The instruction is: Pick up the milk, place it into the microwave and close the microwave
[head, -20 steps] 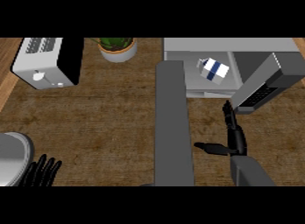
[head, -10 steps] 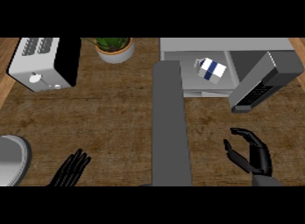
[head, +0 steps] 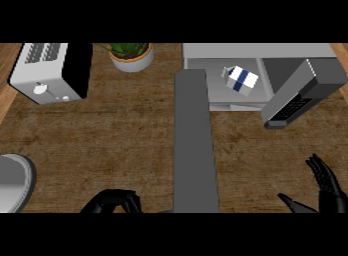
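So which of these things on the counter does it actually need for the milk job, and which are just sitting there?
Needed for the job:
milk carton, already inside the microwave
microwave
microwave door, not yet shut
right hand, open
left hand, fingers curled

Just sitting there:
toaster
potted plant
grey round object at the left edge

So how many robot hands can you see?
2. The left hand is at the bottom edge, left of the grey bar, fingers curled. The right hand is at the lower right, fingers straight.

toaster, potted plant, grey pot
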You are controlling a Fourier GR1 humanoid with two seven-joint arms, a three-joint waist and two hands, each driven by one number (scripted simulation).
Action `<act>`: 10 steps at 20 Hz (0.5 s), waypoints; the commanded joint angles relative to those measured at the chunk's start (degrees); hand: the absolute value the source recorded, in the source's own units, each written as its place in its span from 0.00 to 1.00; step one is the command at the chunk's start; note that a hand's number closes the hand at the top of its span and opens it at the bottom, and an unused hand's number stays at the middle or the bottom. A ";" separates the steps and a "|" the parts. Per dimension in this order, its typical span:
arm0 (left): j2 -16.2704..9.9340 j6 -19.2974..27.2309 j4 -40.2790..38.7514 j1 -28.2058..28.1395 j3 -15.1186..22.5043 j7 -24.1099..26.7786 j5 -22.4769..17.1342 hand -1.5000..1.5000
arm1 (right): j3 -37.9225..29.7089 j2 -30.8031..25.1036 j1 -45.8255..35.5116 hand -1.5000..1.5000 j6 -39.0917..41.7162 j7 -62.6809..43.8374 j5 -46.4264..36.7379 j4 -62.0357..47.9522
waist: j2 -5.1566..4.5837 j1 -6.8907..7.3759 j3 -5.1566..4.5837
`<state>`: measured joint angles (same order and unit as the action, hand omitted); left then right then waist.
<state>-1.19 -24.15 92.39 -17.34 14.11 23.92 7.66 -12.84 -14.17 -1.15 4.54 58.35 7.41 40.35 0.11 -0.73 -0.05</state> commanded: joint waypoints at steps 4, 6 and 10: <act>1.16 13.80 -6.95 8.41 4.24 -0.82 1.57 1.00 | -3.86 -5.51 5.81 0.00 8.00 1.26 4.92 2.85 | -0.08 0.24 0.03; 1.17 13.94 -17.40 16.32 1.49 3.19 3.08 1.00 | -3.76 -6.39 3.17 0.00 8.14 2.17 4.10 -0.11 | -0.20 0.24 0.04; 1.18 11.23 -18.11 22.21 5.98 -5.72 5.79 1.00 | -3.78 -7.45 4.96 0.00 11.73 2.68 5.45 0.80 | -0.23 -0.38 0.09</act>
<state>-0.23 -13.37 79.53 -1.96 17.93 22.03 10.98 -15.95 -19.86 2.60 9.78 56.90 11.68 41.88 -0.03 -0.62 0.01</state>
